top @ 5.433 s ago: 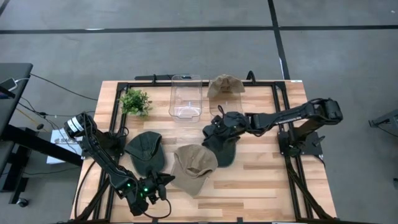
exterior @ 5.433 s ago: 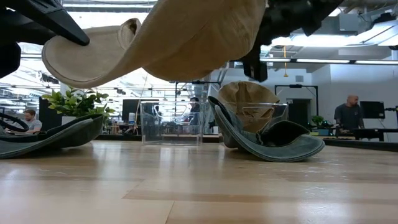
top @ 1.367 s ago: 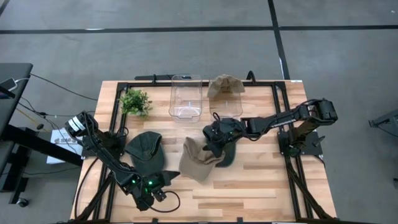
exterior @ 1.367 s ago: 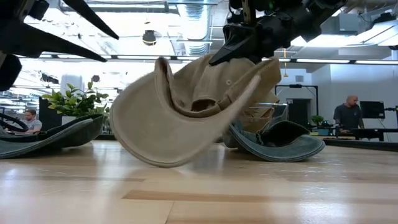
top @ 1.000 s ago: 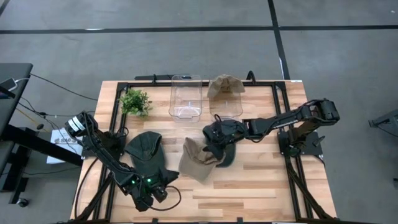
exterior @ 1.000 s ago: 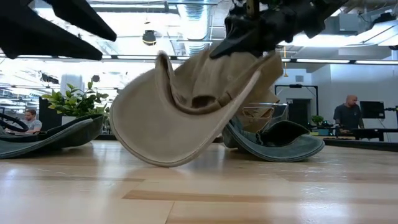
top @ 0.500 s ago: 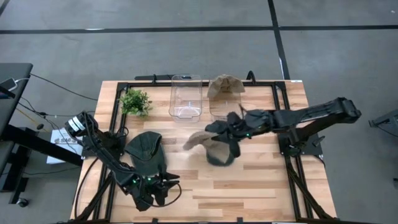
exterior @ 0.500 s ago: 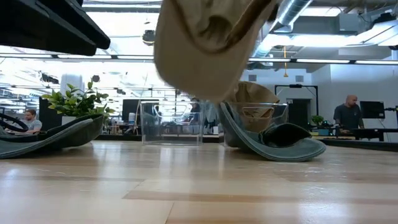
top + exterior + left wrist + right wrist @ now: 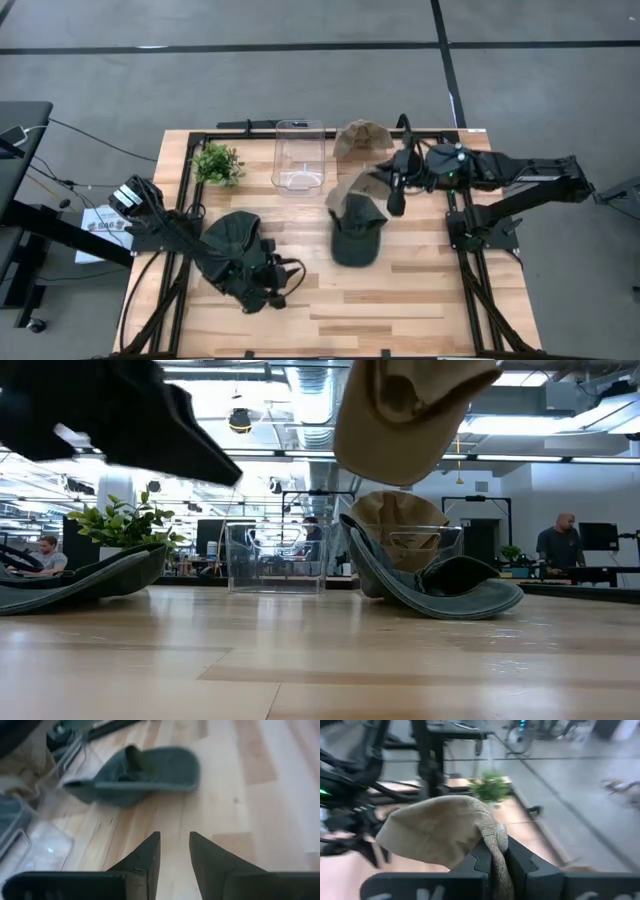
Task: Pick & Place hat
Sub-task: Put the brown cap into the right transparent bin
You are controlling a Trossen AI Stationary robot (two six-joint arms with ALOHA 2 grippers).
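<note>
The right claw (image 9: 392, 185) is clamped on the tan hat (image 9: 350, 188), held clear of the worktop (image 9: 420, 290), brim hanging beyond its fingertips toward the empty clear bin (image 9: 299, 155). A second bin just behind the claw holds another tan hat (image 9: 362, 137). The left claw (image 9: 174, 851), fingers slightly apart, hovers empty above the worktop, farther off.

At the back of the worktop (image 9: 420, 290) stand a plant (image 9: 217, 162) on the left, an empty bin (image 9: 299, 155) in the middle, and a second bin (image 9: 362, 160) to its right with a hat (image 9: 362, 136) in it. The right claw (image 9: 391, 186) holds another hat (image 9: 352, 187) in the air just before that second bin. Below it a cap (image 9: 356, 230) lies mid-worktop; another cap (image 9: 231, 243) lies to the left, the left claw (image 9: 281, 279) just beside it.
</note>
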